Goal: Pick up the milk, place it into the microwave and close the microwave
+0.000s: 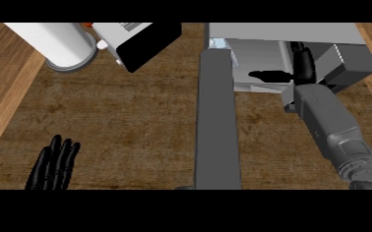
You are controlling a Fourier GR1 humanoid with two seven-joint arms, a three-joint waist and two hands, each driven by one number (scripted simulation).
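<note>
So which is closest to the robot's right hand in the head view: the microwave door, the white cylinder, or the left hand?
From the right hand, inside the microwave:
1. Microwave door, open, just to its left.
2. White cylinder, top left.
3. Left hand, bottom left, resting open.

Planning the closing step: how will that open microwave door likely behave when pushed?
The microwave door looks like a stiff flat panel, so it should probably swing as one piece rather than flex. It stands wide open beside the right robot hand, which is inside the microwave, so it likely needs a long sweep.
</note>
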